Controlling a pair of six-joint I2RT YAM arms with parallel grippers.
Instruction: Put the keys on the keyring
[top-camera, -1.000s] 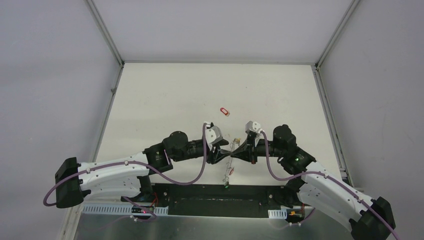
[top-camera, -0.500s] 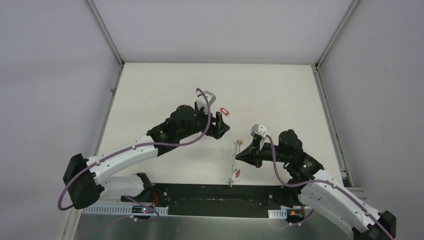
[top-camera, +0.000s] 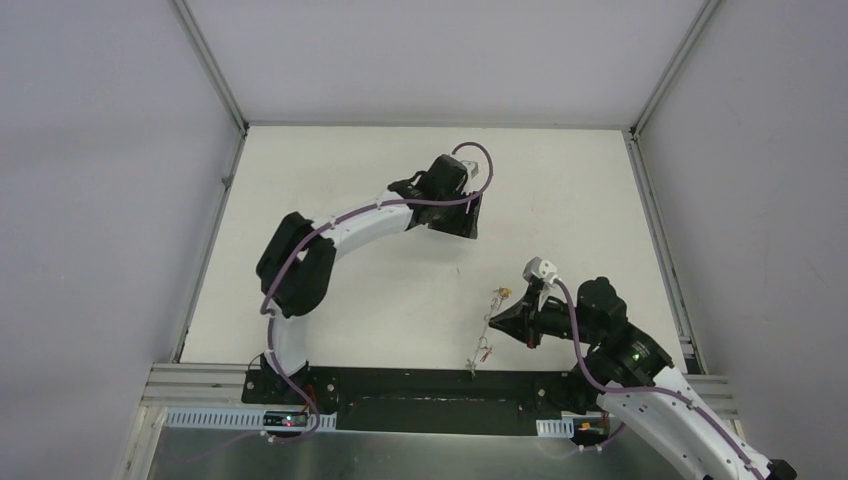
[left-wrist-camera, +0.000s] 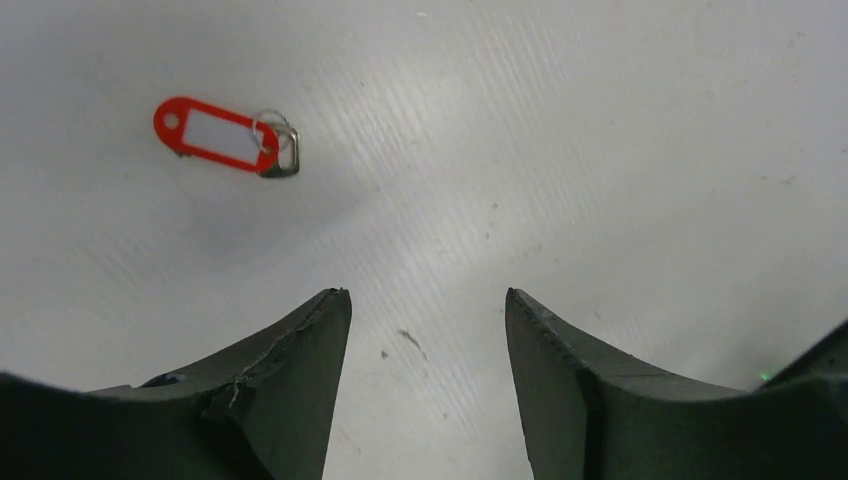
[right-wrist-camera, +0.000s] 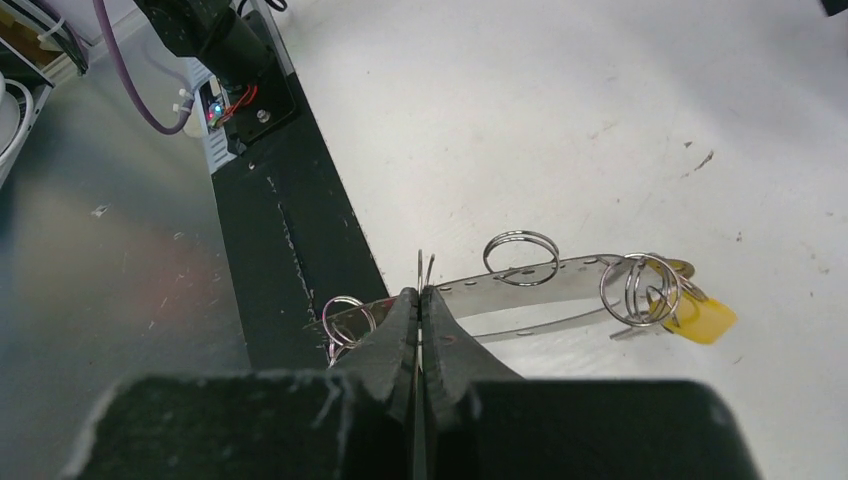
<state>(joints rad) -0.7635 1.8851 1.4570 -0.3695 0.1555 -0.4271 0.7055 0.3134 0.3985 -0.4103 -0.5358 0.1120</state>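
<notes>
Presently, left gripper (left-wrist-camera: 426, 294): spread wide, nothing held.
Right gripper (right-wrist-camera: 420, 292): clamped on keyring (right-wrist-camera: 575, 275).
Red-tagged key (left-wrist-camera: 225, 140): should be straddled squarely.

Red-tagged key (left-wrist-camera: 225, 137) flat on table (left-wrist-camera: 600, 150) (label up); yellow-tagged key (right-wrist-camera: 705, 318) on keyring (right-wrist-camera: 570, 272).

Overhead faces down; wrist views near table (left-wrist-camera: 600, 150).

Table (top-camera: 330, 200): white, scuffed, flecked with dark specks.
On table: one red-tagged key (left-wrist-camera: 228, 140), lying flat, small split ring attached.
</notes>
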